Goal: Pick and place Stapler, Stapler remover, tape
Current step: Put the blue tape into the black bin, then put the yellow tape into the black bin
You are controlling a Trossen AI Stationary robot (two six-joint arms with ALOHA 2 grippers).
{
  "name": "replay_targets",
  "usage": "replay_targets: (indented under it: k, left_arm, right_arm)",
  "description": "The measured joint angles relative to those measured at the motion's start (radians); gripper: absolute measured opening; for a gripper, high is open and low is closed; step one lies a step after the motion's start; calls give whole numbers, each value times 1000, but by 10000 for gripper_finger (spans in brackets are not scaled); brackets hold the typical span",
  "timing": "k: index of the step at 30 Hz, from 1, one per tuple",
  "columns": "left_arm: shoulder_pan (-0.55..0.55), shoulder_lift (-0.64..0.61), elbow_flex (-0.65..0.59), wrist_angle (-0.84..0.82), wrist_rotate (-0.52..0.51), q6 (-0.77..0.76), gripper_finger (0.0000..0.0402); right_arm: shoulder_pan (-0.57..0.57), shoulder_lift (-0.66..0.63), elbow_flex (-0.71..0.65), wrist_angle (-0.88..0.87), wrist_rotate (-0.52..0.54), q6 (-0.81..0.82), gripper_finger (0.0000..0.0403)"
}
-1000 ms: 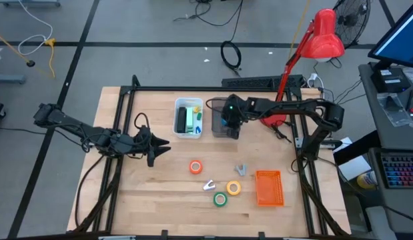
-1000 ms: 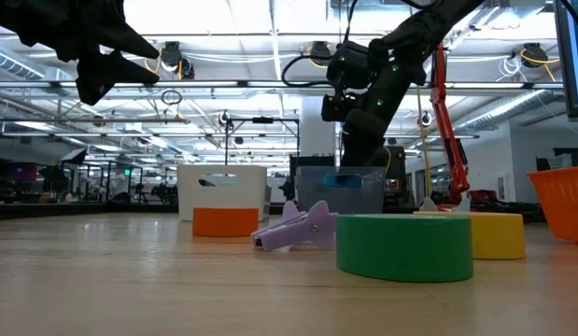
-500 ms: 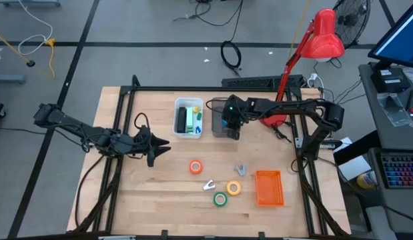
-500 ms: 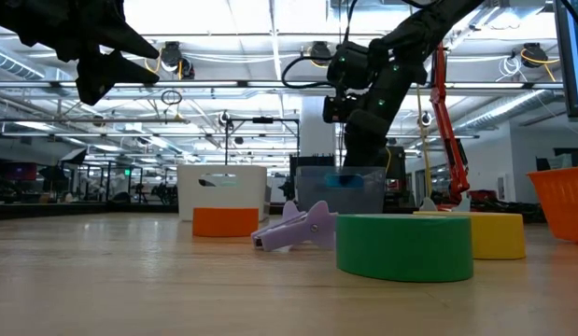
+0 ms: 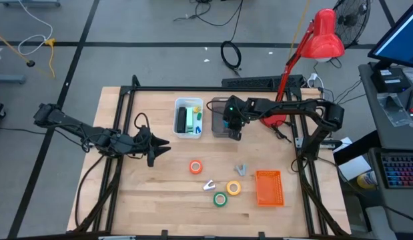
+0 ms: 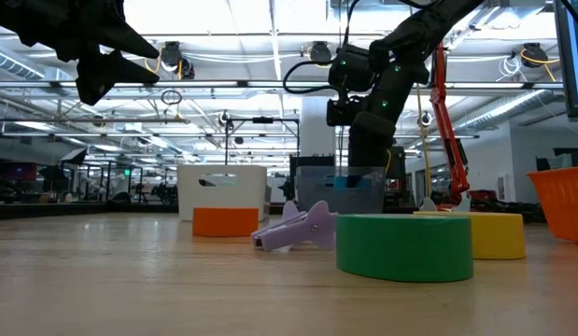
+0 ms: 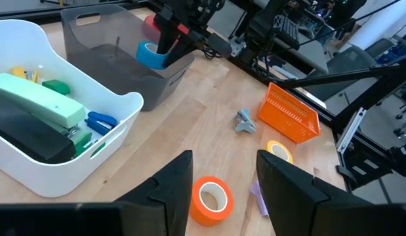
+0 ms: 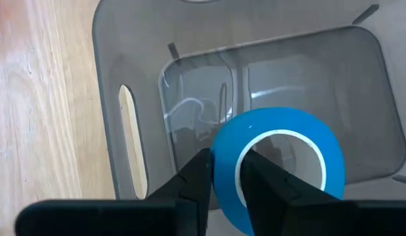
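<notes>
Blue tape roll (image 8: pixel 276 164), ring-shaped, hollow centre.

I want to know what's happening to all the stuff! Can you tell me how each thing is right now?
blue tape: in the grey bin, right gripper fingers astride its wall
orange tape: flat on table
yellow tape: flat on table
green tape: flat on table
white bin: holds staplers
left gripper: open, empty

Right claw (image 8: pixel 222 174) lowered; left claw (image 7: pixel 222 174) parted, hovering.
</notes>
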State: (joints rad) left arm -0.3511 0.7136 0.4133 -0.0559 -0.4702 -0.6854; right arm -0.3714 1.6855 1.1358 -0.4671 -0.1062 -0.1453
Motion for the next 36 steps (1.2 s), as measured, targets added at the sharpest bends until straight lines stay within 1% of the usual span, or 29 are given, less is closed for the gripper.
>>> replay_targets:
  k: [4, 11, 16, 20, 23, 27, 31, 36]
  left_arm:
    - [0, 0, 0, 0, 0, 0, 170]
    - [0, 0, 0, 0, 0, 0, 170]
    - [0, 0, 0, 0, 1, 0, 170]
    - [0, 0, 0, 1, 1, 0, 170]
    - [0, 0, 0, 4, 1, -4, 170]
    - [0, 0, 0, 7, 1, -5, 170]
    - [0, 0, 0, 8, 1, -25, 170]
    - [0, 0, 0, 11, 0, -36, 170]
  right_arm:
    - [0, 0, 0, 0, 0, -10, 79]
    - [0, 0, 0, 2, 1, -17, 111]
    - [0, -10, 0, 11, 7, -28, 126]
    - [8, -56, -2, 20, 7, -27, 134]
    - [29, -126, -2, 27, 5, -27, 137]
    - [86, -239, -2, 18, -19, 1, 132]
    - [179, -339, -1, 23, -115, 51, 124]
    - [317, -405, -1, 12, -163, 82, 116]
